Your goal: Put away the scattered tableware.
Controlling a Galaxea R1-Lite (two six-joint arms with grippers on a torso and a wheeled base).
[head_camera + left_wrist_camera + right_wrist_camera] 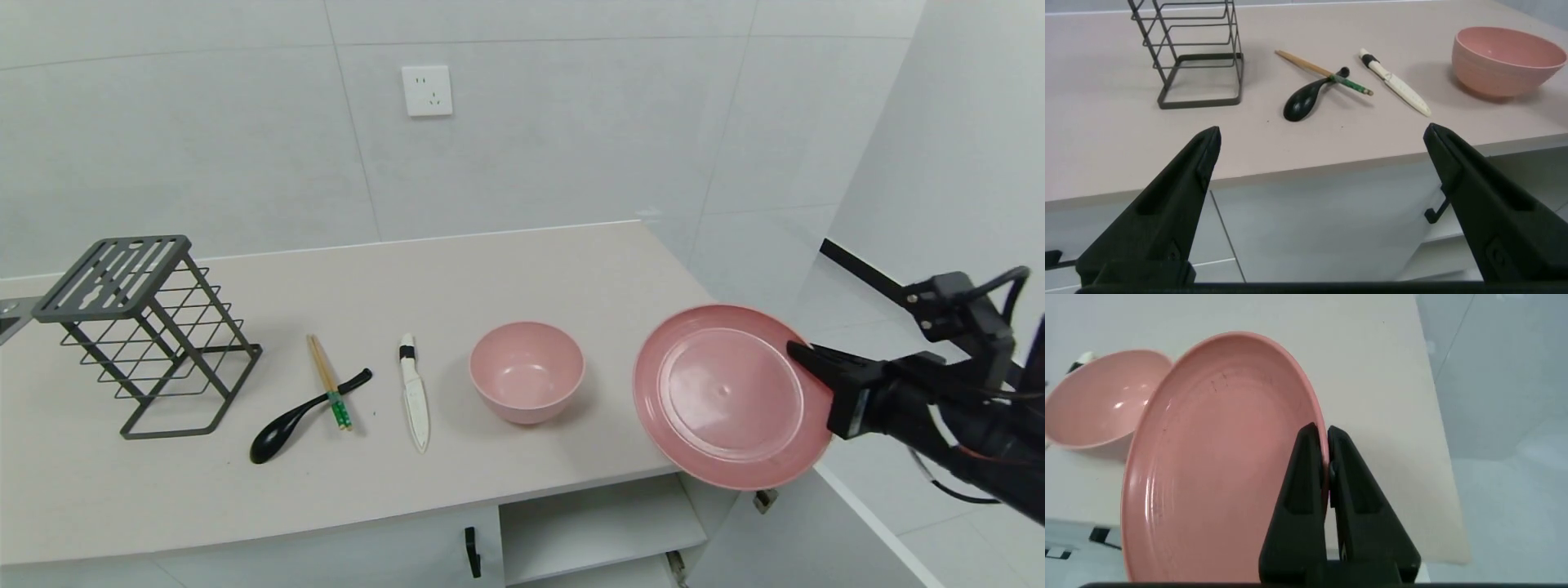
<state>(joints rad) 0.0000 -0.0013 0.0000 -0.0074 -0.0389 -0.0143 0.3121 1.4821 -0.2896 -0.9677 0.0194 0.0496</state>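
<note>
My right gripper [804, 355] [1327, 453] is shut on the rim of a pink plate [729, 395] [1221, 457], holding it tilted in the air off the counter's right end. A pink bowl [527, 370] [1508, 60] [1096, 396] stands on the counter to the plate's left. Further left lie a white knife [414, 393] [1396, 79], a pair of chopsticks [328, 392] [1323, 71] and a black spoon [300, 413] [1310, 96] crossing them. A dark wire rack [145, 327] [1197, 49] stands at the counter's left. My left gripper [1323, 155] is open, low in front of the counter.
The beige counter [367, 490] ends just under the plate, with floor beyond. Below its front edge is a cabinet door with a black handle [472, 551] and an open shelf [596, 527]. A tiled wall with a socket [426, 90] stands behind.
</note>
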